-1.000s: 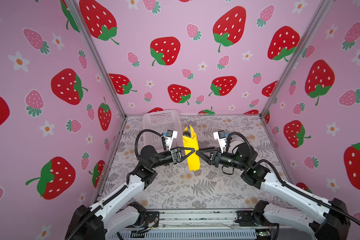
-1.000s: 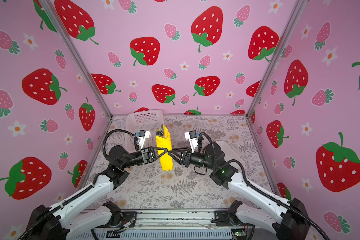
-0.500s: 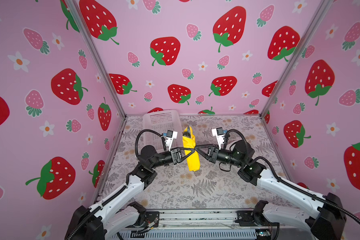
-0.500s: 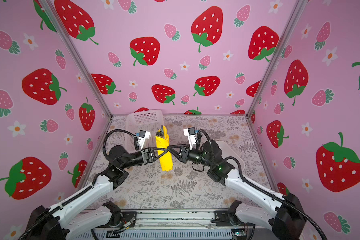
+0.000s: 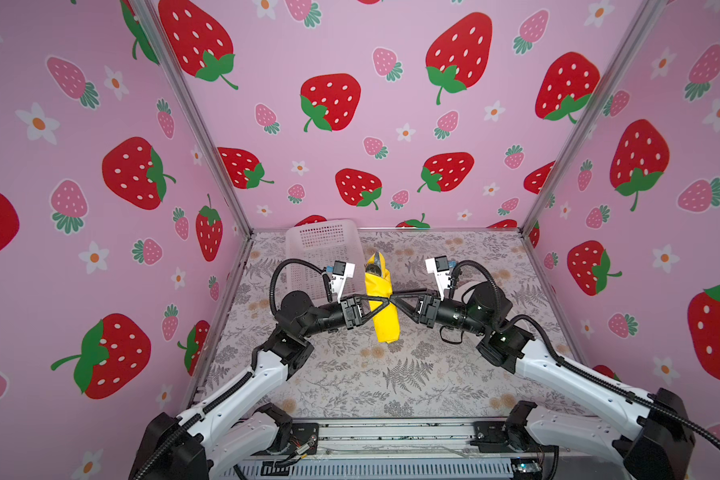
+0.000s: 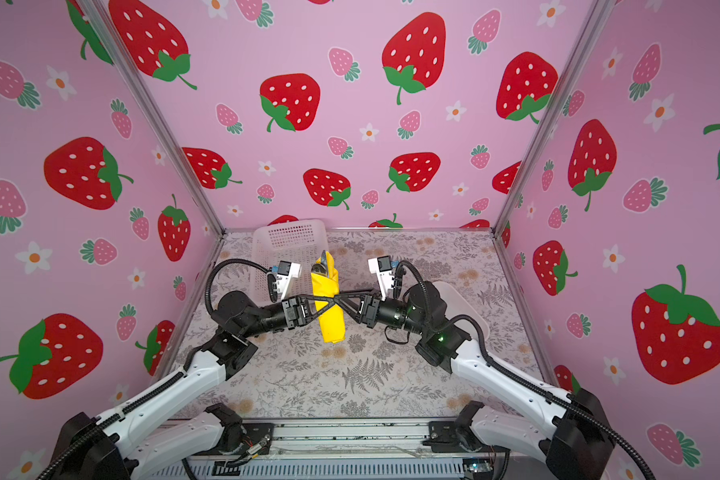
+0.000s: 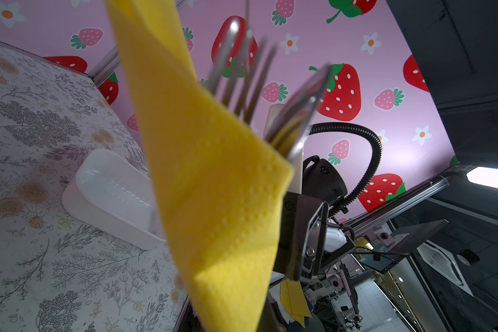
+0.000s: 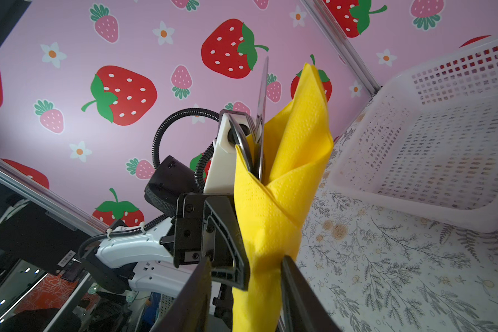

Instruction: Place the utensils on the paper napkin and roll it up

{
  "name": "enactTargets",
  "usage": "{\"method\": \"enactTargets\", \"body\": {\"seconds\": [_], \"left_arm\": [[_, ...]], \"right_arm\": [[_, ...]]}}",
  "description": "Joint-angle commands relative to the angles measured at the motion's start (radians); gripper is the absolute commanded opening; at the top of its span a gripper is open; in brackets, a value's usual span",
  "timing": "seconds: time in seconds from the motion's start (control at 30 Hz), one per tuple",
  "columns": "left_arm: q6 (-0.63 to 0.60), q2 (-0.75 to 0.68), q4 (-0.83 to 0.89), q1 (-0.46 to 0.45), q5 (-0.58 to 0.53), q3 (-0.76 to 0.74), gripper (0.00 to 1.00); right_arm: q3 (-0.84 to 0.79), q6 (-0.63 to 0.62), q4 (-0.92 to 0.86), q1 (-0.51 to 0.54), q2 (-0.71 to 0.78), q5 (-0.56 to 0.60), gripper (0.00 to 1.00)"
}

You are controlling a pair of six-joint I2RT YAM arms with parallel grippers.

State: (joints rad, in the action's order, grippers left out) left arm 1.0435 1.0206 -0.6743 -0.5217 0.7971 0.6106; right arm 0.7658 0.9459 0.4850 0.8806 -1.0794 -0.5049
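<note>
Now that the right end effector (image 5: 394, 300) has advanced, its jaws stand apart astride the paper napkin (image 5: 385, 322); the left end effector (image 5: 385, 300) clamps it.

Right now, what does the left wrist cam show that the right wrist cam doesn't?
Left wrist only: the white tray, and fork tines poking out of the paper napkin. Right wrist only: the white mesh basket, and the right gripper straddling the roll. Both: the paper napkin rolled around the utensils, and the floral table cover.
</note>
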Motion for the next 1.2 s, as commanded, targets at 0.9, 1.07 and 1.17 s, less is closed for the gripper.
{"method": "enactTargets", "body": {"seconds": [0.9, 1.07, 1.17], "left_arm": [[-0.047, -0.067, 0.131, 0.06, -0.002, 0.047, 0.11], [-0.063, -0.123, 0.225, 0.136, 0.011, 0.031, 0.11], [-0.053, -0.135, 0.237, 0.18, 0.033, 0.018, 0.11]], "right_arm": [[-0.103, 0.025, 0.068, -0.046, 0.033, 0.092, 0.43], [-0.151, 0.065, -0.025, -0.108, 0.051, 0.23, 0.48], [-0.133, 0.071, -0.076, -0.129, -0.007, 0.245, 0.5]]}}
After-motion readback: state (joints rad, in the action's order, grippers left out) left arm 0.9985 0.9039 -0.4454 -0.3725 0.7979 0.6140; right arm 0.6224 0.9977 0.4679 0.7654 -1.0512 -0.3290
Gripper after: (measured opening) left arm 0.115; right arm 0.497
